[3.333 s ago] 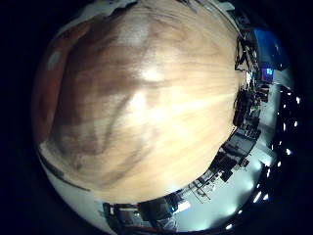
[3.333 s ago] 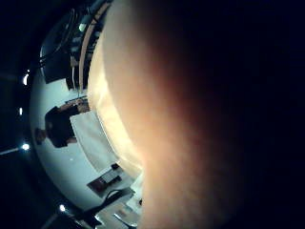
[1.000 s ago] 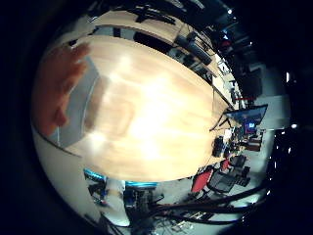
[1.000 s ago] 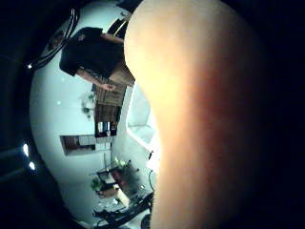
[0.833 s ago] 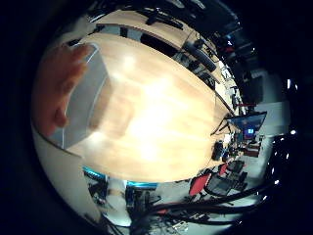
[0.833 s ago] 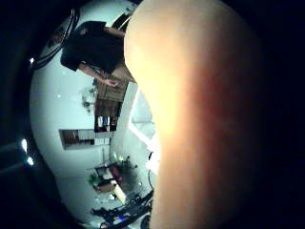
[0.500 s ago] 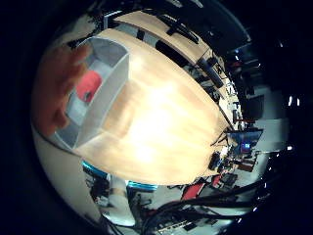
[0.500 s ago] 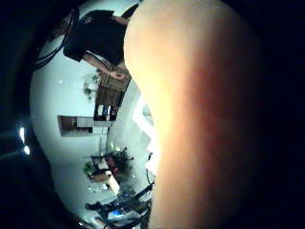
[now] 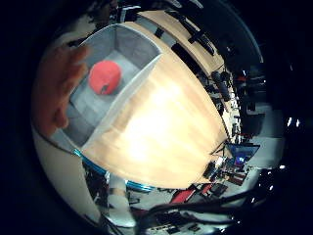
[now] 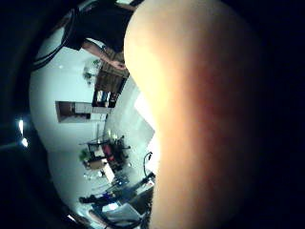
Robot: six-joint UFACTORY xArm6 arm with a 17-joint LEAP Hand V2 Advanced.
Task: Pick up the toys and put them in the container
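A grey fabric container (image 9: 128, 96) stands open on a light wooden table (image 9: 171, 127), near the table's edge. A red round toy (image 9: 104, 77) lies on the container's floor. A tan, soft-looking toy (image 10: 200, 124) fills much of the thumb side view, so it is very close to the palm. Its orange-tan edge (image 9: 55, 93) also shows beside the container in the little finger side view, covering part of the container's near wall. No part of the hand shows in either view. The container and table lie well below the palm.
The table's blue-trimmed edge (image 9: 105, 171) runs just past the container, with floor and chair legs below. A second long table (image 9: 195, 36) and a lit monitor (image 9: 239, 152) lie beyond the far side. The thumb side view shows room walls and shelves.
The camera has swung toward the container: now more of its inside and of the red toy is in view than before. The tan toy stays against the palm.
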